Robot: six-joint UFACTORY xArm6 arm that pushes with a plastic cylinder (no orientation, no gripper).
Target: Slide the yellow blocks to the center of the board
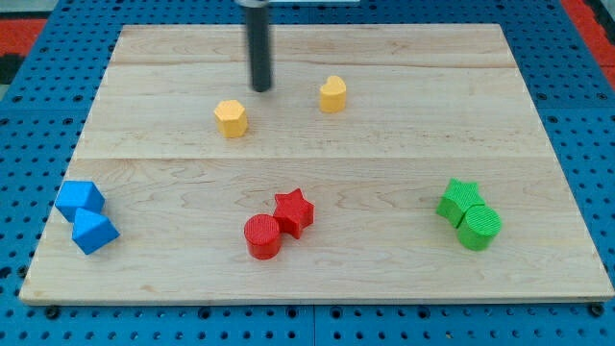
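Note:
A yellow hexagon block (231, 118) lies left of the board's middle, in the upper half. A second yellow block (332, 94), heart-shaped with a rounded top, lies right of it and a little higher. My tip (260, 89) comes down from the view's top and stands between the two, nearer the hexagon, up and to its right. It touches neither block.
The wooden board (384, 183) rests on a blue pegboard. Two blue blocks (86, 215) sit at the lower left. A red cylinder (262, 236) and red star (294, 211) touch at the bottom middle. A green star (460, 200) and a rounded green block (479, 227) sit at the lower right.

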